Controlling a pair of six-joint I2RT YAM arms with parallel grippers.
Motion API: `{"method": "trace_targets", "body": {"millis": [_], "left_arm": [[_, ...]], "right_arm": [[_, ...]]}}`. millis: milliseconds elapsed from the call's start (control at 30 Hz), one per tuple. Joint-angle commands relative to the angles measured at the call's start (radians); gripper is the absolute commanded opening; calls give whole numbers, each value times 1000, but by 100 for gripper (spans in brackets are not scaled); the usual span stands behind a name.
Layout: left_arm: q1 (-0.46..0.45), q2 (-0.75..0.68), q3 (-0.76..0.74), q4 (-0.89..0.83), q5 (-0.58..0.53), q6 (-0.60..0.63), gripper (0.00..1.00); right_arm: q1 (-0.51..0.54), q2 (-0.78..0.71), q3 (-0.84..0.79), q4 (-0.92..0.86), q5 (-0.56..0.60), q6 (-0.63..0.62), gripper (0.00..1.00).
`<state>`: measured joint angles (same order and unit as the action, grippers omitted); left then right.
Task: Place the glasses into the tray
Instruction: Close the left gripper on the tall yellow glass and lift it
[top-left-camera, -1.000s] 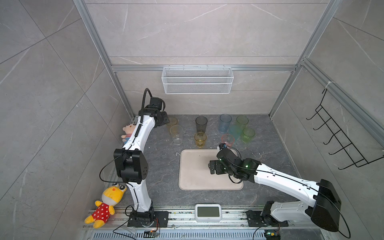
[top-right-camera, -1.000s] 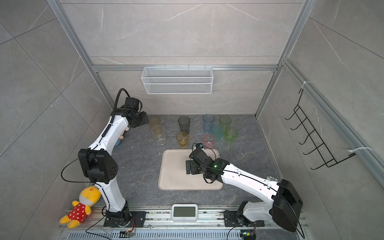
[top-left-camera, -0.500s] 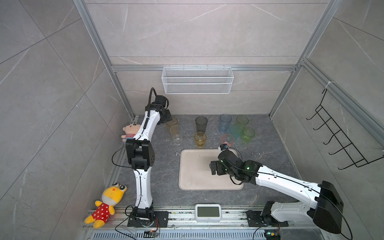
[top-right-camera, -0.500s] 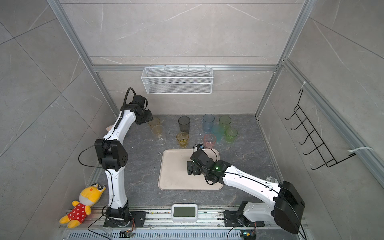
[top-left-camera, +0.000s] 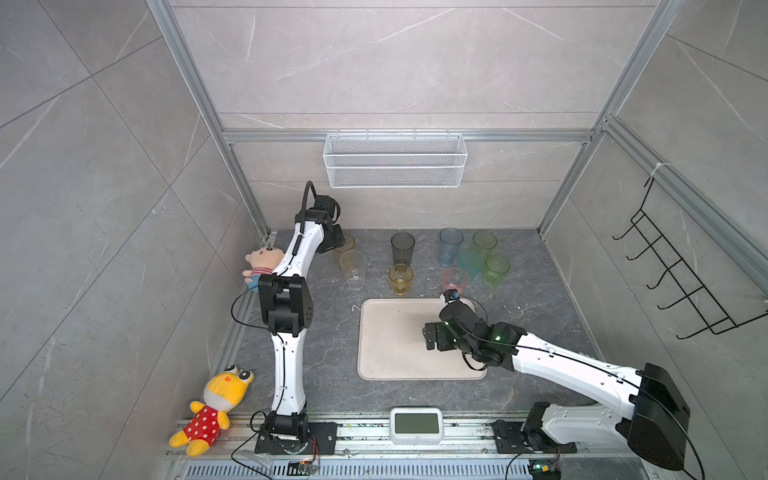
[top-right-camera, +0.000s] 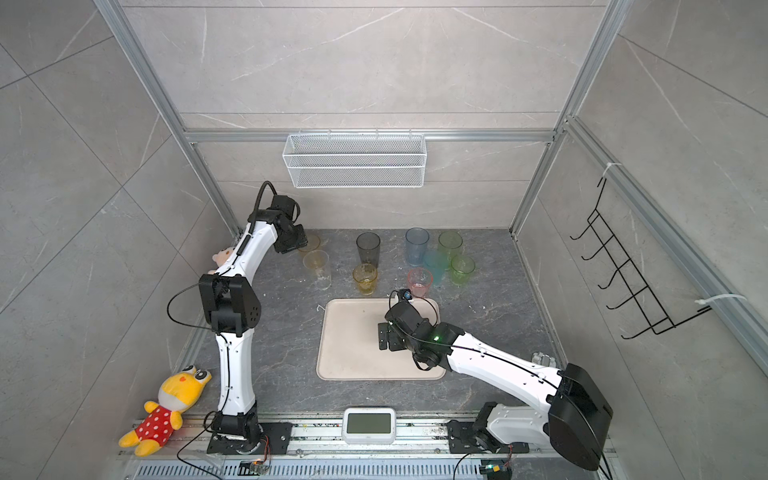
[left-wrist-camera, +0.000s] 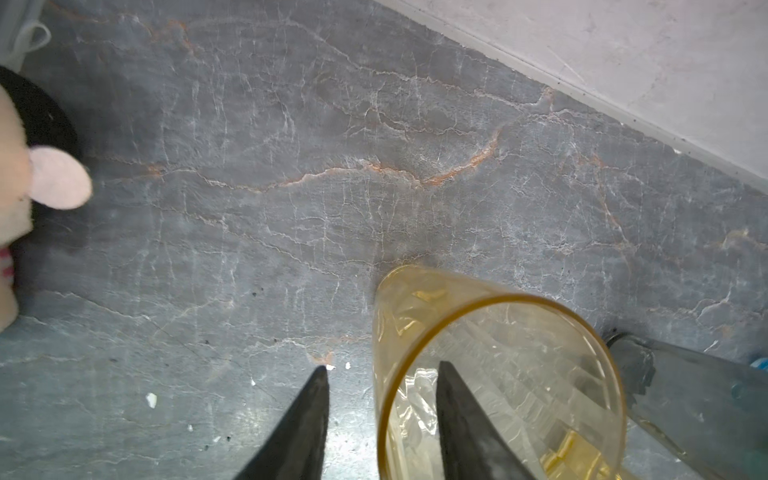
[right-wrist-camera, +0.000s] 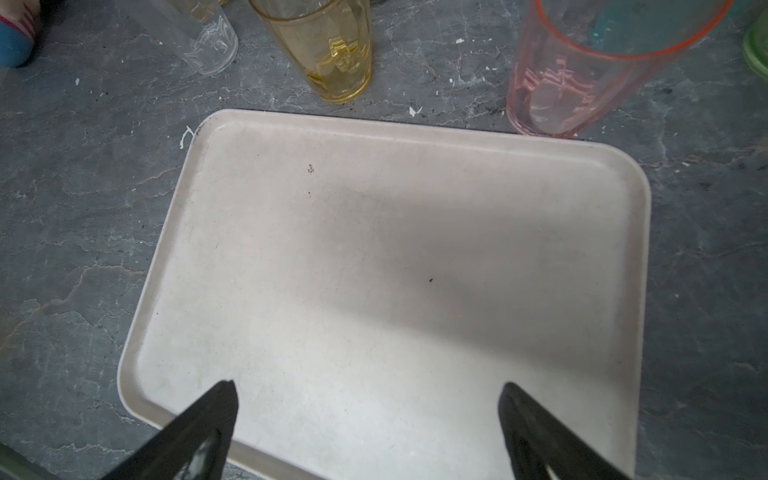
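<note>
The cream tray (top-left-camera: 390, 357) (top-right-camera: 353, 357) (right-wrist-camera: 374, 249) lies flat with nothing on it. Behind it several tinted glasses stand on the dark floor, among them amber (top-left-camera: 348, 242), clear (top-left-camera: 352, 268), smoky grey (top-left-camera: 402, 247), yellow (top-left-camera: 400, 278), blue (top-left-camera: 450, 245) and pink (top-left-camera: 455, 280). My left gripper (top-left-camera: 332, 243) (left-wrist-camera: 382, 368) straddles the amber glass's (left-wrist-camera: 519, 301) wall, one finger inside and one outside. A gap shows beside the outer finger. My right gripper (top-left-camera: 432, 336) (right-wrist-camera: 368, 384) hangs open over the tray, holding nothing.
A white wire basket (top-left-camera: 395, 166) hangs on the back wall and a black hook rack (top-left-camera: 685, 270) on the right wall. One plush doll (top-left-camera: 262, 264) sits beside the left arm and a yellow one (top-left-camera: 216, 399) at the front left. A small display (top-left-camera: 416, 424) sits on the front rail.
My left arm has swung in over the amber glass and its jaws have narrowed around the glass wall. The right gripper has stayed over the tray, open.
</note>
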<state>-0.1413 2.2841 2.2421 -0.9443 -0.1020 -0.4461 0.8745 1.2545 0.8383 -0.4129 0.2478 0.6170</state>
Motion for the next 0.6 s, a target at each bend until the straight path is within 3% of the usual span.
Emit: {"method": "trace_targets", "body": {"millis": [0,267,567], "left_arm": [[2,-3,28,-18,-4,0,35],[2,-10,21,-18,-5,5,21],[3,-13,19,-20,-8,10,16]], "right_arm": [[-8,-17,-21,11,21,1,99],[-20,-23,-65,46,16,6,100],[-20,-33,-102,81,29,4,99]]}}
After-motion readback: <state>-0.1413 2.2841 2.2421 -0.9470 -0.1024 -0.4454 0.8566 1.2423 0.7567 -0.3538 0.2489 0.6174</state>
